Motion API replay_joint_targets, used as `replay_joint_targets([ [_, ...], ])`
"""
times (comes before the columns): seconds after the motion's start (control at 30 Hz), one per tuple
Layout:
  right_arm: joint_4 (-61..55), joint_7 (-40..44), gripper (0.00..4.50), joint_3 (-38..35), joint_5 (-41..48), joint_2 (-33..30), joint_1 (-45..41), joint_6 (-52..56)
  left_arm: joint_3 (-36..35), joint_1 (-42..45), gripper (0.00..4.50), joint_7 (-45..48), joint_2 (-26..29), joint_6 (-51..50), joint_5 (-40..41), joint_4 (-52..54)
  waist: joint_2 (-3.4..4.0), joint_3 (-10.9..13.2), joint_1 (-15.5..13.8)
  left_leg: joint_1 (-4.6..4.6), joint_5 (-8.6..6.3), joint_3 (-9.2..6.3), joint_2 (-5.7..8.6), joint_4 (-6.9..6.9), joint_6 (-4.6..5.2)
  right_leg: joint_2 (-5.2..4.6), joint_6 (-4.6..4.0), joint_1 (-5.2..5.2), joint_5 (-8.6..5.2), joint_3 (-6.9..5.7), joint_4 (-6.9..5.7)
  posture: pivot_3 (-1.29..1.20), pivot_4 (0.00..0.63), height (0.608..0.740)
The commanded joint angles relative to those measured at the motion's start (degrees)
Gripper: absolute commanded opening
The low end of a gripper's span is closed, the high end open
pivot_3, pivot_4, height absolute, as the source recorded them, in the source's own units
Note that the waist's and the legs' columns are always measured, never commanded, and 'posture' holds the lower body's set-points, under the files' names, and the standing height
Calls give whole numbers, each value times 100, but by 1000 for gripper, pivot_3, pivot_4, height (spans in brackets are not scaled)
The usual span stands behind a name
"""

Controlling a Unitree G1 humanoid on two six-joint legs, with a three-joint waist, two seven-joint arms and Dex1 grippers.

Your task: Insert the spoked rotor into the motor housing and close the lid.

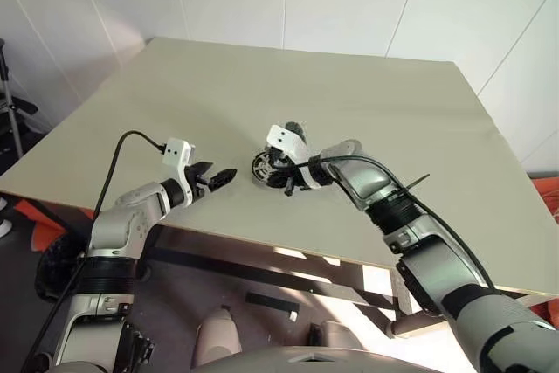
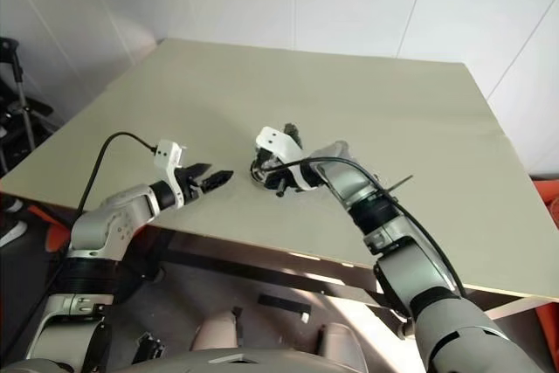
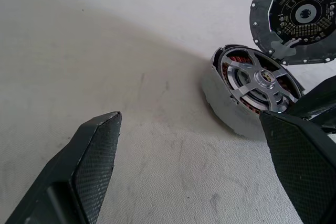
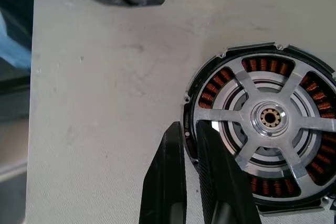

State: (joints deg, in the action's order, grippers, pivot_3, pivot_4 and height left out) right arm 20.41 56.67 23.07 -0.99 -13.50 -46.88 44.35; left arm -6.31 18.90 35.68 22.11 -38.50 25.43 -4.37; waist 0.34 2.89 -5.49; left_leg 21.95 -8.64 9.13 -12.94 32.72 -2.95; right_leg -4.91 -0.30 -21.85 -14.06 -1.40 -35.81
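Two grippers are over the pale tabletop [image 1: 349,93], one on each side of the motor housing [image 4: 268,116], which is a little nearer the front edge than the middle of the surface. The housing is a short silver-grey round cup. Its copper-orange windings show between the broad spokes of a shiny silver wheel-like face with a small hub at the centre. The right gripper [image 4: 188,127] reaches in from about 4 o'clock of the housing, pointing slantwise down. Its jaws are drawn together to a thin slit astride the housing's dark rim, one finger outside the wall and the other over the silver face, so they are clamped on that rim. From the left wrist the housing looks tipped, its face turned partly sideways, though I cannot tell how much of it rests on the tabletop. The left gripper [image 1: 220,174] hovers at about 9 o'clock of the housing, near it but clear of it, with its jaws wide apart and nothing between them. A dark disc [image 3: 302,14] with fine radial marks around a round hub sits close beyond the housing, at about 1 o'clock. What supports it I cannot tell.
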Motion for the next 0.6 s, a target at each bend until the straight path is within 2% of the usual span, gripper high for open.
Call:
replay_joint_targets([
  [0.03, 3, -289, 300, -297, 249, 241, -215, 658, -77, 16, 4475, -28, 52, 64, 34, 224, 0, 0, 0, 0, 0, 0, 1, 0, 0, 0, 0, 0, 0, 0, 1, 0, 0, 740],
  [0.3, 849, -1489, 300, -1267, 533, 909, -774, 1773, -77, 7, 4475, -50, 58, 66, 34, 234, 1, 0, 2, -21, 8, -1, 2, -16, -14, 1, 0, 3, 0, 5, -8, 0, 0, 740],
  [0.6, 1556, -2392, 300, -1831, 727, 1158, -1094, 1943, -81, 9, 4475, -54, 64, 82, 26, 217, 3, 2, -22, -70, 22, -2, 8, -56, -39, -1, 4, 39, -2, 6, -5, 0, 0, 740],
])
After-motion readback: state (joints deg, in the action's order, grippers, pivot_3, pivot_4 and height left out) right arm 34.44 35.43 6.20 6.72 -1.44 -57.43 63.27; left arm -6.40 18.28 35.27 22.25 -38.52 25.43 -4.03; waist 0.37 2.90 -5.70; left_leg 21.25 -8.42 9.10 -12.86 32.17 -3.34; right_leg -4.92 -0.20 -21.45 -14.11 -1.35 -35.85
